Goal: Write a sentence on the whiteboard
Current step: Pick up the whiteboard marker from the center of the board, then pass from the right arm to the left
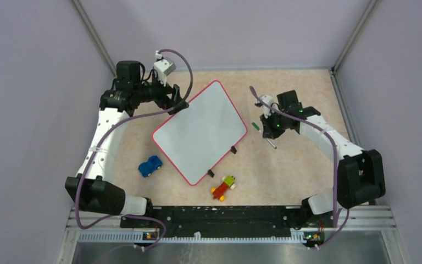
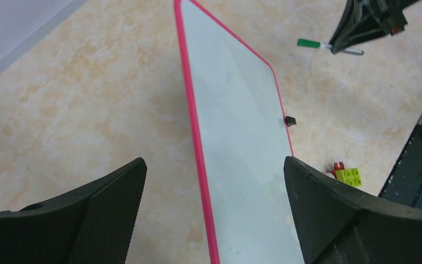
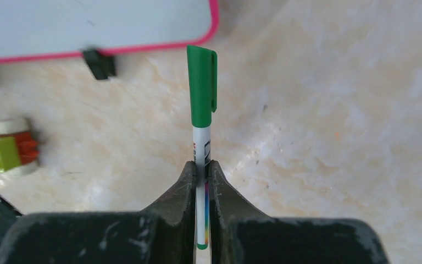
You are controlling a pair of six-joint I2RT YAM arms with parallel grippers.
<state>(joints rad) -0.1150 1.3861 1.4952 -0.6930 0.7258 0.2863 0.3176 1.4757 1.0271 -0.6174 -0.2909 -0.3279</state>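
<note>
A blue toy car [image 1: 150, 165] sits on the beige marbled bench [image 1: 302, 170], towards the near left. Well apart to its right lies a small brick-built vehicle [image 1: 223, 188] (red-orange body, lime-green block, pale wheels). Plain lilac walls [image 1: 27, 82] enclose the bench.

1. The whiteboard [image 1: 200, 132] is seen as white, rimmed in pink-red.
2. The marker [image 3: 202, 110] is capped in green over a white barrel.
3. The desk [image 1: 291, 170] is marbled in beige and orange.
4. The toy car [image 1: 150, 165] is coloured blue.
5. The brick toy [image 1: 223, 188] is coloured lime, red and orange.
</note>
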